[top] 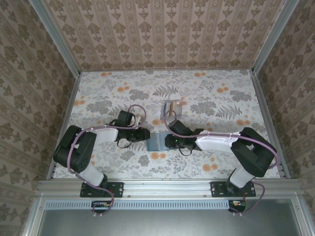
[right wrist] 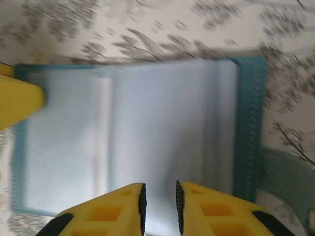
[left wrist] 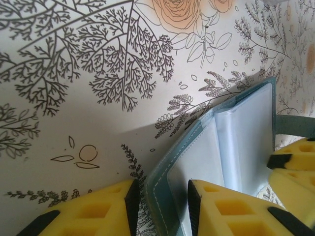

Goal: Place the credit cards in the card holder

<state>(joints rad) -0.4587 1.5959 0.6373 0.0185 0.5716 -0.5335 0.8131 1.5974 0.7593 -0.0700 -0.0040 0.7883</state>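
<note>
From above we see a counter (top: 221,98) covered in a floral print of grey leaves and orange blooms, closed in by patterned walls. Both arms reach inward and meet over the card holder, a dark teal wallet (top: 157,142) that lies near the middle of the counter, toward the near edge. A small greyish clear case sits on the counter just beyond the wallet, on its far side; it is too small for us to tell what it holds. The wallet is open, its inside lined with pale clear sleeves (right wrist: 162,118) framed by a stitched teal border, and a teal strap (right wrist: 288,179) trails from one side. The left end effector (left wrist: 161,191) straddles one edge of the wallet's cover, which rises off the counter and throws a shadow. Its yellow jaws with black pads stand narrow, and a sliver of counter shows between the outer pad and the cover, so we cannot tell whether it grips. The right end effector (right wrist: 160,194) comes in from the opposite side, low over the sleeves. Its jaws are also narrow, its wrist view is blurred, and we cannot tell whether a sleeve is pinched between them.
</note>
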